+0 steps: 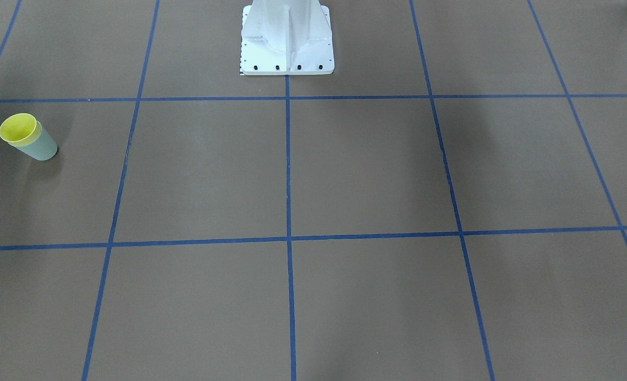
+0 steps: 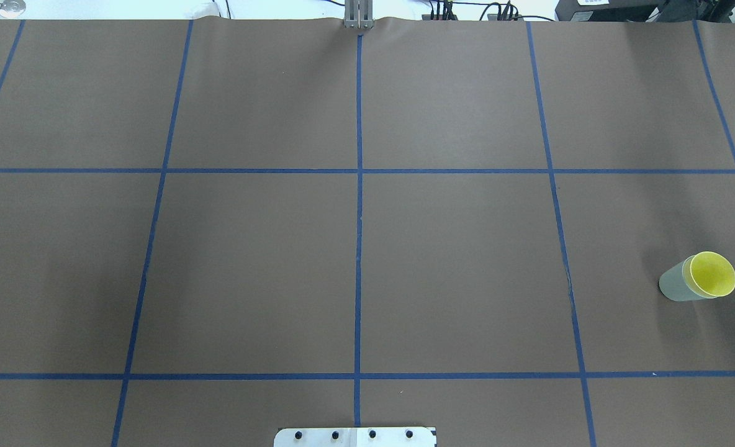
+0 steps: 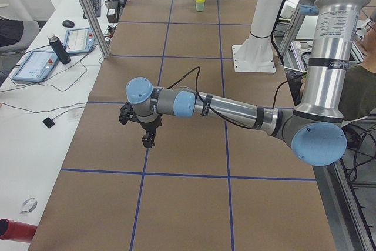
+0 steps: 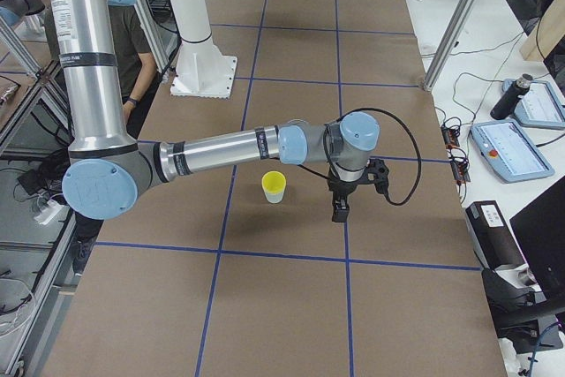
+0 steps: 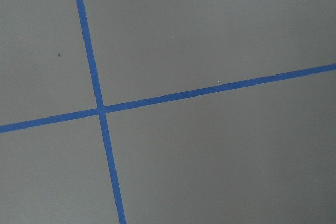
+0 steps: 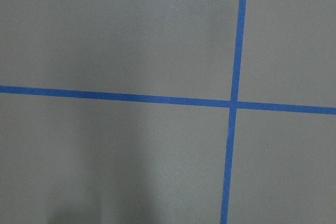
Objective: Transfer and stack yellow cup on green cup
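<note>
The yellow cup (image 2: 712, 274) sits nested inside the green cup (image 2: 675, 287), which stands upright on the brown table on my right side. Only the yellow rim and inside show above the green wall. The pair also shows in the front view, yellow cup (image 1: 19, 128) in green cup (image 1: 41, 148). In the right side view my right gripper (image 4: 338, 212) hangs over the table a short way from the cups (image 4: 274, 186), apart from them. My left gripper (image 3: 148, 141) hangs over the table's far left end. I cannot tell whether either gripper is open or shut.
The robot's white base (image 1: 287, 39) stands at the table's middle edge. Blue tape lines (image 2: 359, 217) divide the brown table. Both wrist views show only table and tape. Side benches hold tablets (image 3: 35, 64) and a bottle (image 4: 513, 98).
</note>
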Controlling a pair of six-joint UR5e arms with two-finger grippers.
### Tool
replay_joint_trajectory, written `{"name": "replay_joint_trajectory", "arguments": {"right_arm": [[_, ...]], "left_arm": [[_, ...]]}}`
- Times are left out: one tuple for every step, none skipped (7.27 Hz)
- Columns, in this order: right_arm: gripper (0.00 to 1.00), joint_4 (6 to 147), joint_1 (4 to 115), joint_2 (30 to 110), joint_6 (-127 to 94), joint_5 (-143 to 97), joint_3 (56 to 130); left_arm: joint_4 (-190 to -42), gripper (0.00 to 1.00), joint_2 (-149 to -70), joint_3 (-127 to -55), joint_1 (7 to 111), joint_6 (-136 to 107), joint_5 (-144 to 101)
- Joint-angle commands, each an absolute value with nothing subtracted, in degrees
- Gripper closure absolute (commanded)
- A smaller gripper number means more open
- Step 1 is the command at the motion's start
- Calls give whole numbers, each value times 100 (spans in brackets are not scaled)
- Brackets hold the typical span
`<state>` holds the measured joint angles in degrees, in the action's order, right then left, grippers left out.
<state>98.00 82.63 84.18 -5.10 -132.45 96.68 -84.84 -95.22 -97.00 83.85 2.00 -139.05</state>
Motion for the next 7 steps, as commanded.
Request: {"name": "replay_joint_trajectory", "arguments": {"right_arm": [[0,9800,8262,8420,-510,-13245,9668],[0,9800,8262,8420,-510,-13245,9668],[0,9800,8262,8420,-510,-13245,9668],[0,9800,8262,8420,-510,-13245,9659],[0,9800,8262,8420,-510,-13245,9668],[0,9800,8262,8420,-510,-13245,9668],[0,9800,8262,8420,-510,-13245,9668]], "left_arm": [[-8490,0,-9510,-9703,8385,220,-13904],[-8490,0,-9510,-9703,8385,220,-13904],[-8490,0,-9510,-9703,8385,220,-13904],[-8508,0,-9510,-9703,8385,228,-13904],[-8569,0,-9484,-9703,8385,211,-13904],[-8569,0,-9483,-9703,8385,202,-13904],[-8569,0,-9483,-9694,8385,202,-13896]]}}
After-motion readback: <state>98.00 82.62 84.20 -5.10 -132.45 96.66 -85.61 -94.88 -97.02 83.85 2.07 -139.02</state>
